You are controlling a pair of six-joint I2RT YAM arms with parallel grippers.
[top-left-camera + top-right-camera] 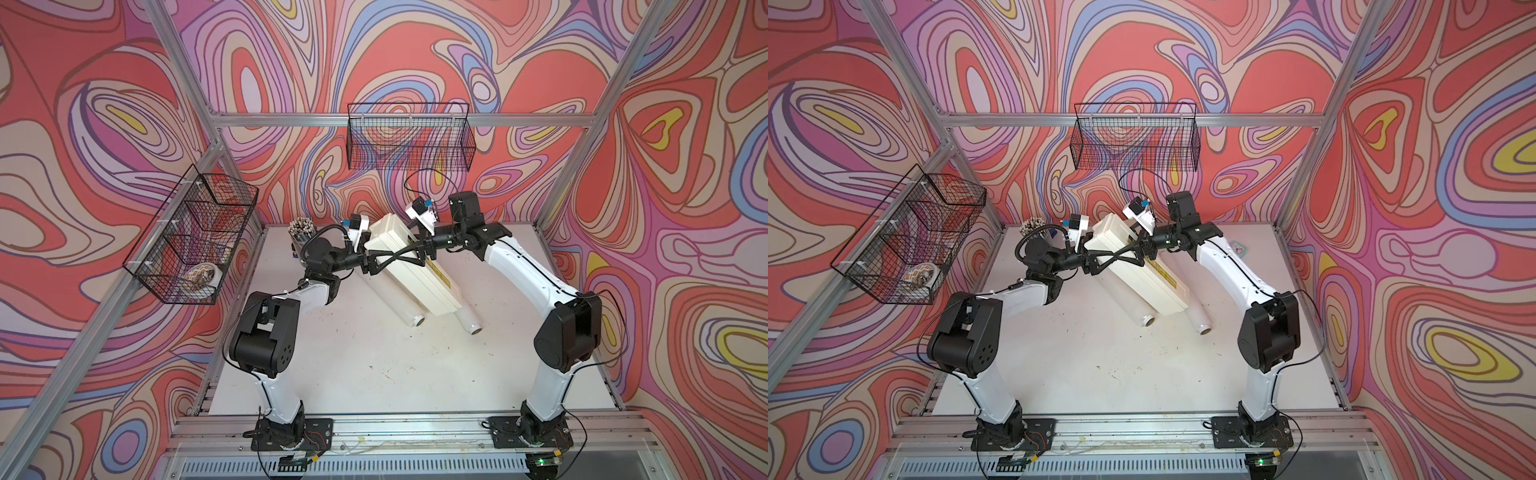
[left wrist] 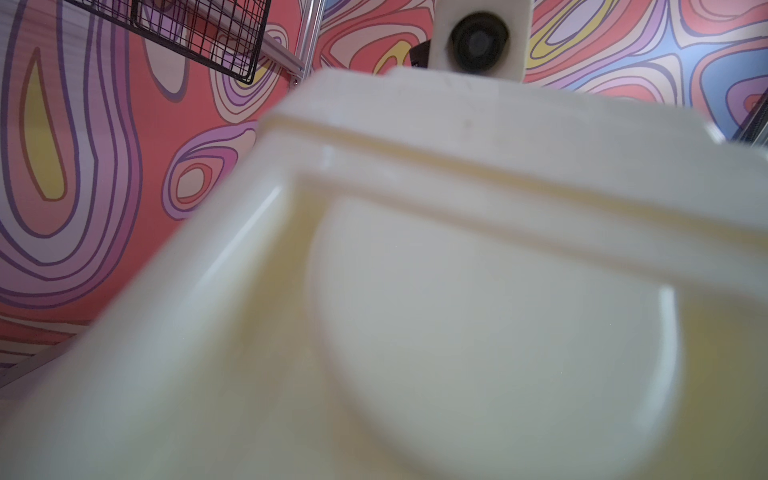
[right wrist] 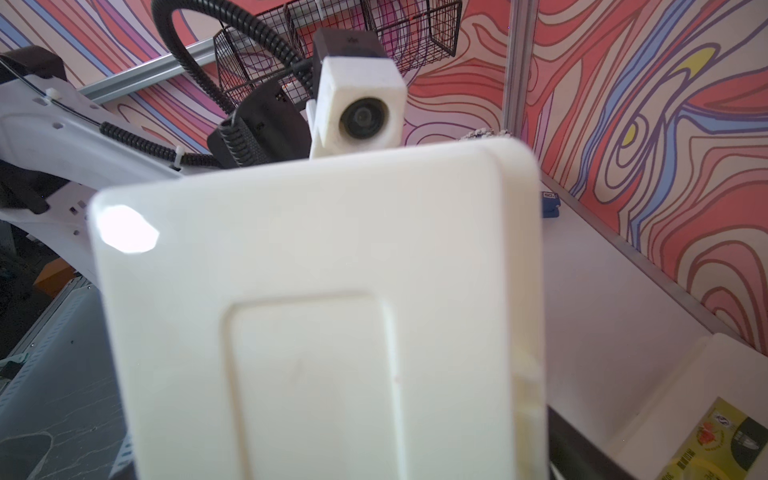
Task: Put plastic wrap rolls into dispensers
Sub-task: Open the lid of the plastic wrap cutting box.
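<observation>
I see a long cream-white dispenser held slantwise in the air above the middle of the white table. It is a smooth, hard plastic box with rounded corners. Its far end looks tipped up.

My left gripper reaches over it from one side and my right gripper from the other. Their thin black fingers make an X shape on top of the box. The right one is wide open. I cannot tell how wide the left one is open, or whether either one pinches the box.

In the left wrist view the dispenser fills almost everything. It looks blurry and shiny, with a big round shape on it. In the right wrist view it shows a flat face with a sunken panel shaped like a rectangle. Low beside it there, a white part shows a yellow-and-black label.

Two plastic wrap rolls lie on the table. The first roll runs along the box's side. The second roll pokes out past the box's near end. Both are round, glossy white tubes with dark hollow ends.

A cup of pencils stands in the far corner. A black wire back basket hangs on the far wall. A side basket holds a patterned bowl.
</observation>
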